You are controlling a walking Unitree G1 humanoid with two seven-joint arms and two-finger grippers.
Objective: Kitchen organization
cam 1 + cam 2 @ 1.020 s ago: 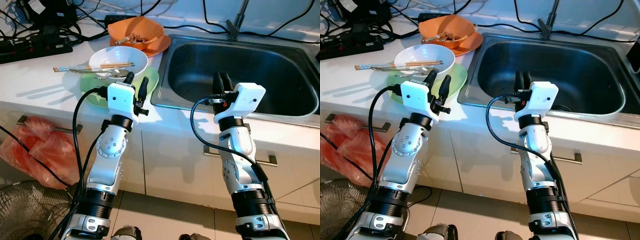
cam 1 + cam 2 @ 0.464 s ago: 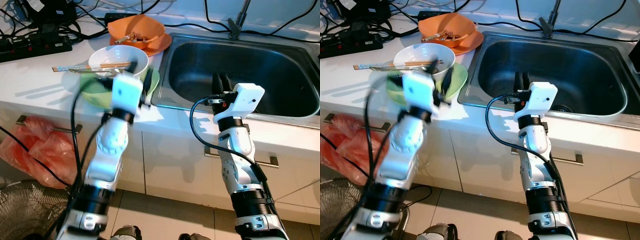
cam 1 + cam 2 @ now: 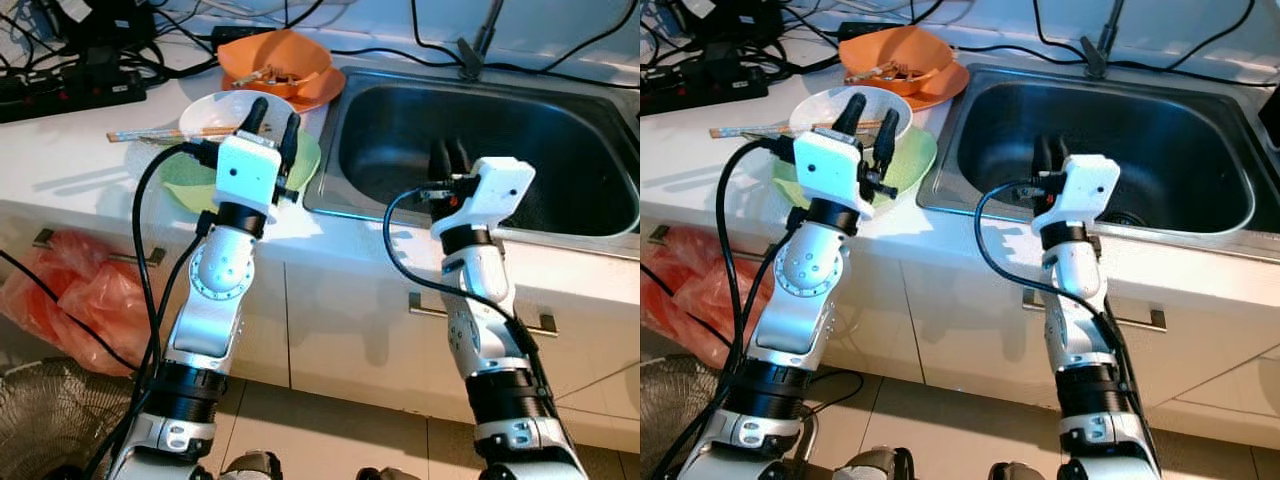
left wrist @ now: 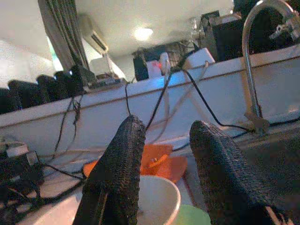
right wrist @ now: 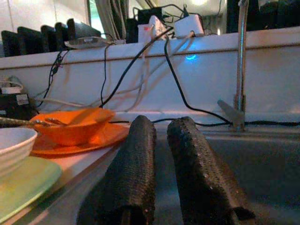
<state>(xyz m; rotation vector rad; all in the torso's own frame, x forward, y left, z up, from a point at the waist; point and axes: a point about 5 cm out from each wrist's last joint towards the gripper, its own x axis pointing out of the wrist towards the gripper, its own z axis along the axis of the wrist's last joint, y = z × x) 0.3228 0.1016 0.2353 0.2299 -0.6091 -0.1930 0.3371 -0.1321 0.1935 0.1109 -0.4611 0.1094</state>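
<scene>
A white bowl [image 3: 215, 108] with chopsticks [image 3: 150, 133] laid across it stands on a green plate [image 3: 183, 180] on the white counter. Behind it an orange bowl [image 3: 275, 62] holding utensils rests on an orange plate [image 3: 322, 88]. My left gripper [image 3: 275, 120] is open, raised just in front of the white bowl's near rim, fingertips over the plate. In the left wrist view the white bowl [image 4: 157, 197] lies between and beyond the fingers [image 4: 119, 164]. My right gripper [image 3: 448, 160] is shut on nothing, over the steel sink [image 3: 570, 150] near its front edge.
A power strip and tangled cables [image 3: 70, 90] crowd the back left of the counter. The faucet [image 5: 240, 56] stands behind the sink. A red plastic bag [image 3: 70, 300] hangs from a drawer handle below, above a fan [image 3: 50, 420] on the floor.
My left gripper has risen almost straight up. The right arm has hardly moved.
</scene>
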